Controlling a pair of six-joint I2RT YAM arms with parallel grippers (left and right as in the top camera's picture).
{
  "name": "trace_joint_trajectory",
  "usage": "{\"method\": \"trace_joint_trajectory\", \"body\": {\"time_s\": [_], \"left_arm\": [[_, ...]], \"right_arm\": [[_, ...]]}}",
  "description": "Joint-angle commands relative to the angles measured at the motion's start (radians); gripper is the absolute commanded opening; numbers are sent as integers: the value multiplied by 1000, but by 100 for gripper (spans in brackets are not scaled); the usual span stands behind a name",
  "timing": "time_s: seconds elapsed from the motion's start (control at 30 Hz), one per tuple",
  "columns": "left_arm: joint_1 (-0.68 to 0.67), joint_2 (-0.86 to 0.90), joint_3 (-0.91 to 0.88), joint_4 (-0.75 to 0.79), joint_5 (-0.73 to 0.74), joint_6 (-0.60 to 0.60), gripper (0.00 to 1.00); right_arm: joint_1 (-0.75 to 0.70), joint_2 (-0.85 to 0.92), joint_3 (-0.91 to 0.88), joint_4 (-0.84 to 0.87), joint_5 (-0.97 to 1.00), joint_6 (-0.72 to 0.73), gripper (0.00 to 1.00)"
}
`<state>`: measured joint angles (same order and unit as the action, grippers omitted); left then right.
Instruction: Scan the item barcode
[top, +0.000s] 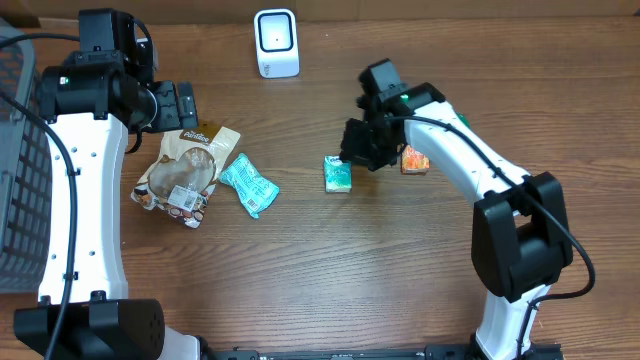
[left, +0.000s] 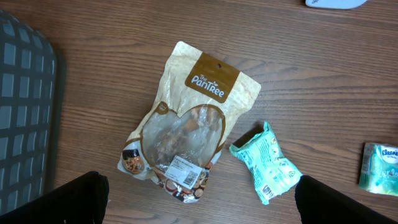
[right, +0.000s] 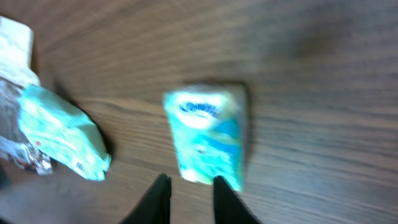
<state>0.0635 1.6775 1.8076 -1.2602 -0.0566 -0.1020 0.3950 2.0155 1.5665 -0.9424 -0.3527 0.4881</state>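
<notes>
A small teal tissue pack (top: 338, 174) lies on the wooden table; the blurred right wrist view shows this pack (right: 208, 140) just beyond my fingertips. My right gripper (top: 358, 150) hovers at its right edge. That gripper (right: 191, 180) is slightly open, with nothing held between its fingers. A white scanner (top: 276, 42) stands at the back of the table. My left gripper (top: 185, 105) stands wide open above a tan snack pouch (left: 186, 118), and nothing is held in this gripper (left: 199, 190).
A teal wrapped packet (top: 248, 185) lies right of the pouch. A small orange item (top: 415, 160) sits beside the right arm. A grey basket (top: 20, 180) stands at the left edge.
</notes>
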Motion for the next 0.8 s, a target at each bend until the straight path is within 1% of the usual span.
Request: {"method": "trace_joint_trajectory", "body": {"time_s": [0.0,0.1,0.37,0.5,0.77], "left_arm": [[1,-13,12,1,5,-10,100],[1,-13,12,2,5,-10,100],[1,-13,12,2,5,-10,100],[1,-13,12,2,5,-10,100],[1,-13,12,1,5,-10,99]], "right_arm": [[-51,-8,-56,3,-92,31,26],[-50,-8,-88,10,-99,10,33],[-37,-8,-170,89,-102,21,33],[-36,-8,-216,152,-145,21,33],[-35,-6,-299,282,-146,74,32]]}}
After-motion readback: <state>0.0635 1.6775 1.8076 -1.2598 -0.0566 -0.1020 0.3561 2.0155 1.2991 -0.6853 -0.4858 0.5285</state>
